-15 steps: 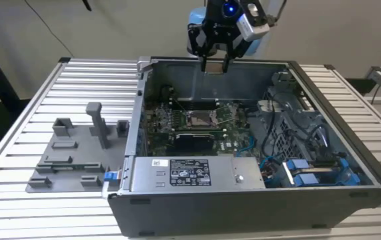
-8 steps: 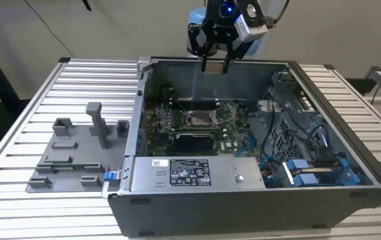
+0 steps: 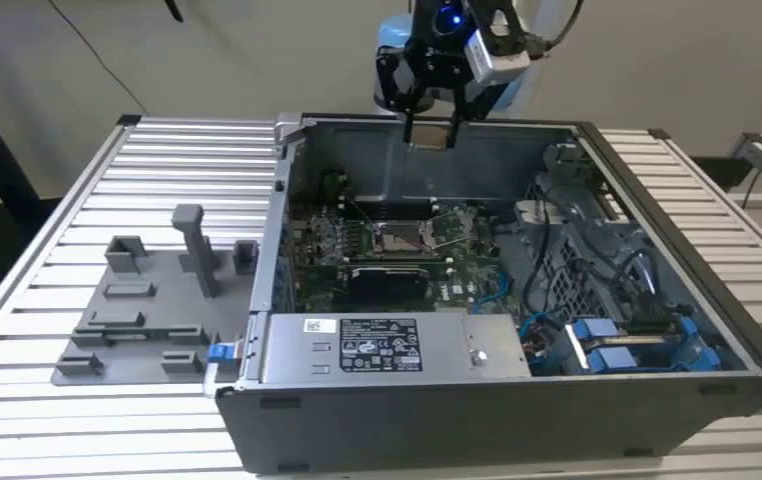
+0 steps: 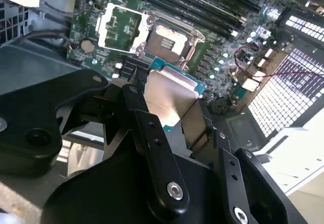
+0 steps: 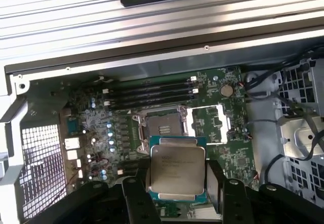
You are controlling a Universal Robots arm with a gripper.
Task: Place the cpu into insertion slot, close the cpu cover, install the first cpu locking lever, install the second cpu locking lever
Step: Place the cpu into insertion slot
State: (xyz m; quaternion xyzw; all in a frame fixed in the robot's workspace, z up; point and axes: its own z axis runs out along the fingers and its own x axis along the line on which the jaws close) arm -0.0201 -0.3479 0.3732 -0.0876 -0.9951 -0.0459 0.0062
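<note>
My gripper (image 3: pixel 431 130) hangs above the back wall of the open computer case, shut on the cpu (image 3: pixel 431 144). In both wrist views the cpu (image 5: pixel 177 169) (image 4: pixel 168 93) shows its silvery-beige top and green edge, clamped by its sides between the black fingers (image 5: pixel 135 189) (image 4: pixel 135 98). Well below it on the green board lies the insertion slot (image 5: pixel 165 127) (image 4: pixel 165 38) (image 3: pixel 393 237), dark in the centre and uncovered. The cpu cover (image 5: pixel 213 124) (image 4: pixel 120 27) is swung open beside the slot, a silvery frame with board showing through its cut-out.
The case (image 3: pixel 254 300) stands on a slatted metal table (image 3: pixel 114 190). A silver labelled box (image 3: pixel 381 345) fills the case's front. Cables and blue clips (image 3: pixel 621 345) crowd the exterior view's right. Memory slots (image 5: pixel 152 95) run beside the slot. A grey fixture plate (image 3: pixel 141 310) lies outside.
</note>
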